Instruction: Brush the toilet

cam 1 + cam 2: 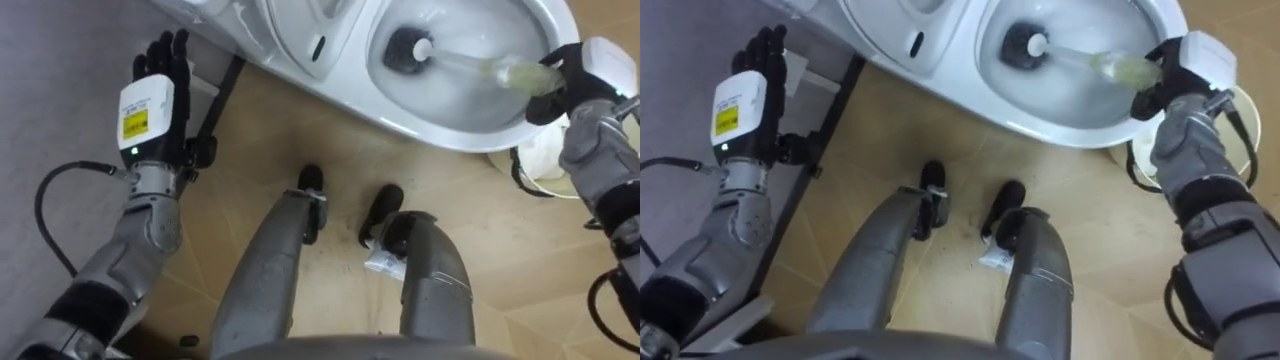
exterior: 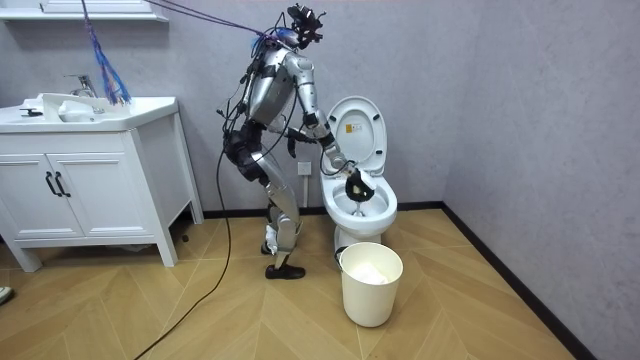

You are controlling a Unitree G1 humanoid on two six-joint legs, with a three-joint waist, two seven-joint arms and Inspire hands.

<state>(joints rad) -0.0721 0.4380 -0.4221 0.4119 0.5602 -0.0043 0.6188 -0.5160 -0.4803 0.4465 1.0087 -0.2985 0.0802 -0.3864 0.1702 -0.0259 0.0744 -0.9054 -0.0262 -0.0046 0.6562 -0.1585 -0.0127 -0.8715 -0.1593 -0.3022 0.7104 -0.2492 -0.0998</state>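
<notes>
I have the brush in the right hand, whose fingers are curled round the near end of the handle, just over the rim of the toilet bowl. The left hand hangs idle well off to that side, fingers straight and holding nothing.

I judge the task to be mid-way: the lid is up and the brush head is down at the drain, in the water at the bottom. How much of the wall has been scrubbed I cannot tell. The glare on the porcelain hides any marks. The sides, the underside of the rim and putting the brush away are probably left.

The brush's long axis runs from the right hand leftward across the bowl. Its head points away from the hand and slopes down into the drain.
</notes>
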